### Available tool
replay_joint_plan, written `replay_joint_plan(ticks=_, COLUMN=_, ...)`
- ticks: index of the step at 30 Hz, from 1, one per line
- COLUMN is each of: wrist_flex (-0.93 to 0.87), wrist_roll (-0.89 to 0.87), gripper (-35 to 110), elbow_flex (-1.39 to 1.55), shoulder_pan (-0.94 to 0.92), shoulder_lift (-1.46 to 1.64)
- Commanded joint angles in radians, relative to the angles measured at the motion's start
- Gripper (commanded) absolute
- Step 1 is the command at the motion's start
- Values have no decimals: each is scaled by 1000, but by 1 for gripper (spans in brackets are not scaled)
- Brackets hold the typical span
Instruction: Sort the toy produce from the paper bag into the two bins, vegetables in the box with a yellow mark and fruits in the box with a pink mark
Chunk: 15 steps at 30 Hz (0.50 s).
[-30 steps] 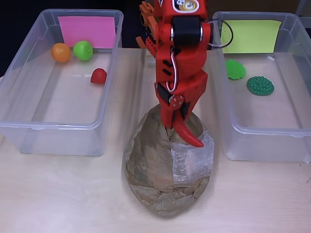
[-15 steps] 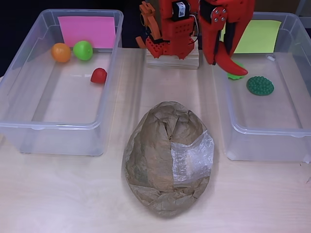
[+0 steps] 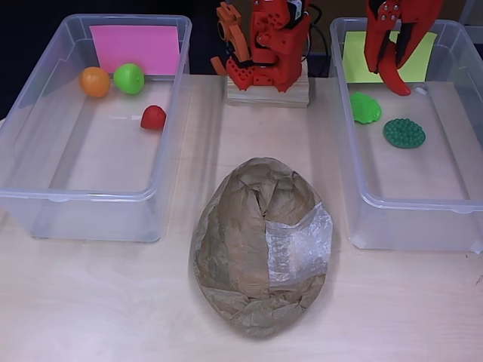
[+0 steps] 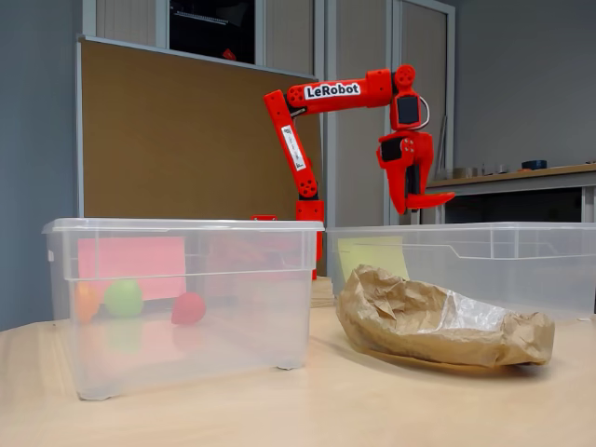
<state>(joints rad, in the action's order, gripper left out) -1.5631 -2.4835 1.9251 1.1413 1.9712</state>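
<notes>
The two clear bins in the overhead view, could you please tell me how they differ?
The left bin carries a pink mark; the right bin carries a yellow mark. The left bin holds three round toys, orange, green and red; the right bin holds two green ones. The tool hangs over the right bin, not the left. Both are clear plastic.

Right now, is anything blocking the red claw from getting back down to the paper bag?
Nothing visible does. The gripper hangs above the bin with the yellow mark, higher than its rim in the fixed view. The paper bag lies on the table between the bins, uncovered.
</notes>
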Motion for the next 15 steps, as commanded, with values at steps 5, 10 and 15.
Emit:
replay_joint_plan(ticks=5, wrist_flex=348, wrist_roll=-230, gripper=15, elbow_flex=325, shoulder_pan=153, shoulder_lift=29)
replay_joint_plan(ticks=10, wrist_flex=382, wrist_roll=-236, gripper=26, elbow_flex=364, shoulder_pan=158, shoulder_lift=28)
replay_joint_plan(ticks=15, wrist_flex=362, wrist_roll=-152, gripper=26, elbow_flex=337, shoulder_pan=120, shoulder_lift=40)
